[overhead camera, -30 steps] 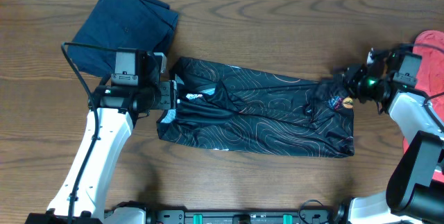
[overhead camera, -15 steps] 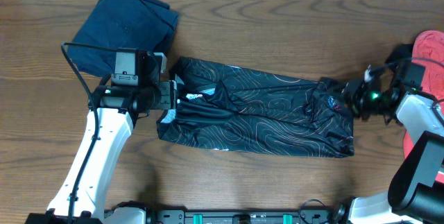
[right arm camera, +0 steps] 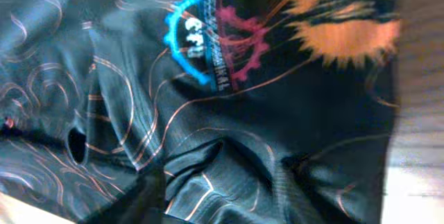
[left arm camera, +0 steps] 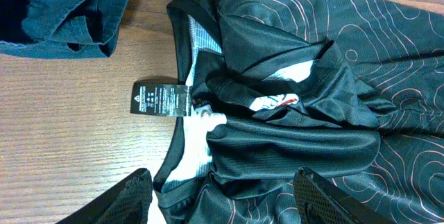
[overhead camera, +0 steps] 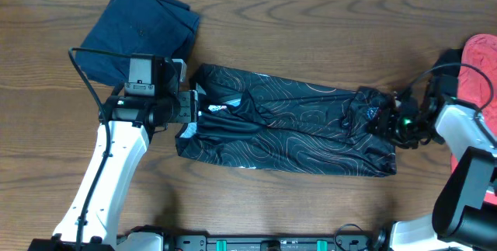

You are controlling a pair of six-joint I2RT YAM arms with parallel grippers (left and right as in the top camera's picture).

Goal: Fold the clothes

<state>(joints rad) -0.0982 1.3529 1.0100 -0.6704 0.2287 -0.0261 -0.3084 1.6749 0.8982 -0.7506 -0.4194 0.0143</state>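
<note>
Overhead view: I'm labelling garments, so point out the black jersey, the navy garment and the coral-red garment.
black jersey (overhead camera: pixel 287 130), overhead view, middle of its contour-lined body.
navy garment (overhead camera: pixel 140 33), overhead view, centre of the folded cloth.
coral-red garment (overhead camera: pixel 481 53), overhead view, visible part at the right edge.

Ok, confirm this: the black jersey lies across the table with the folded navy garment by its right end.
Wrong end. The overhead view shows the folded navy garment by the left end of the black jersey, which does lie across the table.
</note>
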